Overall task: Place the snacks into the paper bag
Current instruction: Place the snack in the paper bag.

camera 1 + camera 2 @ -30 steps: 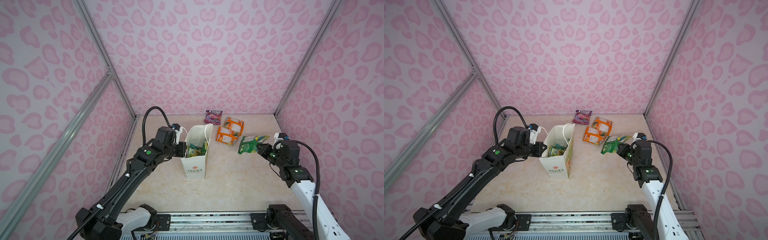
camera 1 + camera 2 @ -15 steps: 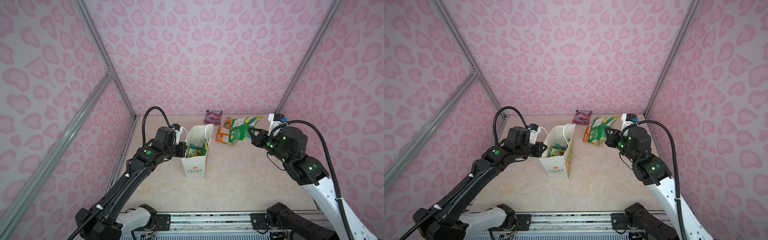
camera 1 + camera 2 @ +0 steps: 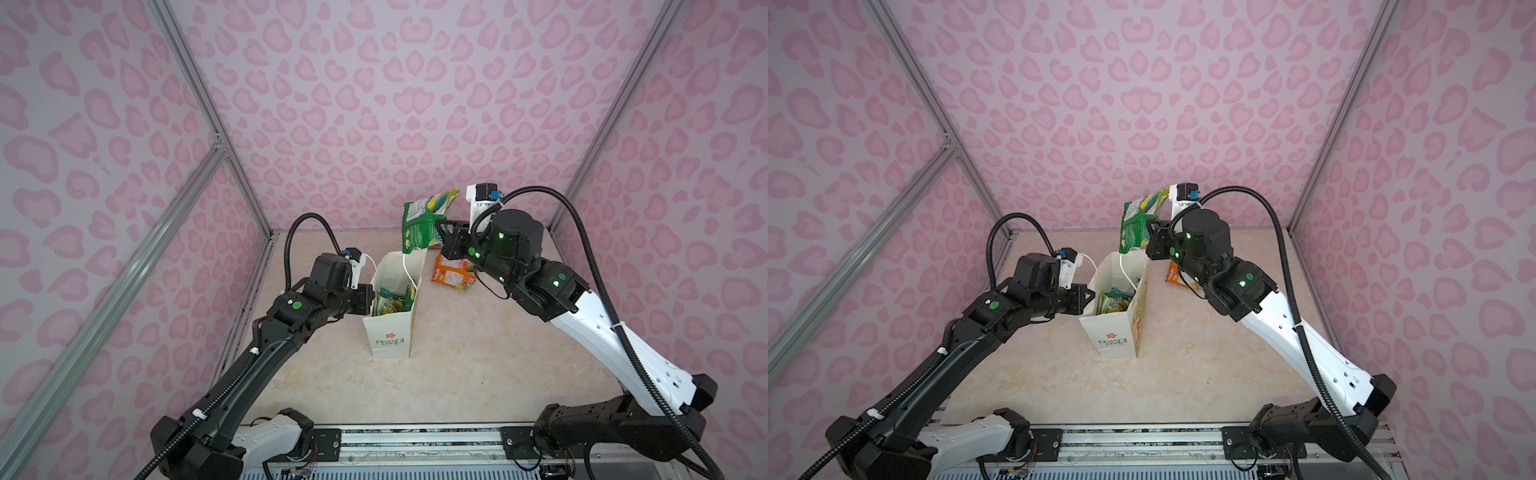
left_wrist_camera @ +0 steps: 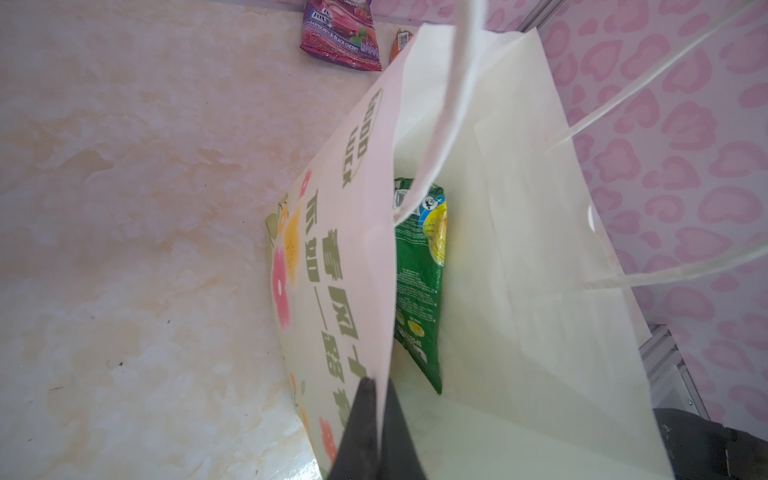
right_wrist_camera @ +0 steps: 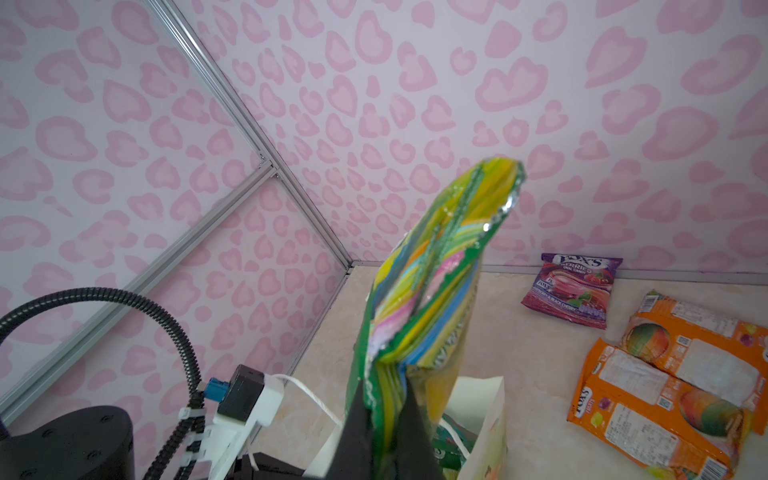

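My right gripper [image 5: 384, 401] is clamped on a green packet [image 3: 419, 224], holding it upright above the bag [image 3: 388, 334], mid-frame in both top views. My left gripper [image 4: 379, 386] pinches the bag's rim. Orange packets [image 3: 453, 276] lie on the desk [image 3: 478, 365], just right of the bag.

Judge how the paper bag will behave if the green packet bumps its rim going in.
Probably light and apt to tip: the paper bag stands tall and narrow, steadied by the left hand pinching its wall. Likely floppy too: that thin wall curves in the left wrist view.
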You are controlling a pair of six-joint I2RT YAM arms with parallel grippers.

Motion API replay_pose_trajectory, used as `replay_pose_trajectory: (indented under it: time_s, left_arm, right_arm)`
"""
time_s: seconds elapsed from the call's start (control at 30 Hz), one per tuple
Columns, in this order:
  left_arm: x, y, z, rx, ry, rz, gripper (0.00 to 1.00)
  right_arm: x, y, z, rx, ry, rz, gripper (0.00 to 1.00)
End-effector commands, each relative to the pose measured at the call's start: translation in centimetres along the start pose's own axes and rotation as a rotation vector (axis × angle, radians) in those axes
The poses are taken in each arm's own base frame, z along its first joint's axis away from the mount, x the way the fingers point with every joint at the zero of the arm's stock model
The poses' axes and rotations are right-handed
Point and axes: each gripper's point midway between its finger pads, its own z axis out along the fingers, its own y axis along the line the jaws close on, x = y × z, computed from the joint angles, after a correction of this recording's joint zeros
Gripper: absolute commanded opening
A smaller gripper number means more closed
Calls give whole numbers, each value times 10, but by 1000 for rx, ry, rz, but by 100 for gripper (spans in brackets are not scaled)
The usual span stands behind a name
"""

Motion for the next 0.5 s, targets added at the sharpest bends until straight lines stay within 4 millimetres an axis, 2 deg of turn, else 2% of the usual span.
replay_pose_trajectory:
  time_s: [0.0,0.07,0.27,0.37,0.47]
  left_arm:
    - [-9,-6,-3,29,-38,11,3]
    - [-9,-7,-4,31,-42,13,3]
    - [-10,-6,-4,25,-42,14,3]
    - [-9,-5,-4,20,-43,13,3]
    - [-10,-4,-4,15,-44,13,3]
  right_arm:
    - [-21,7,9,0,-75,-18,0]
    - [-18,11,17,-19,-61,-8,0]
    - [10,35,39,-44,21,-42,0]
    - [29,39,35,-29,59,-67,0]
    - [44,39,23,-14,77,-71,0]
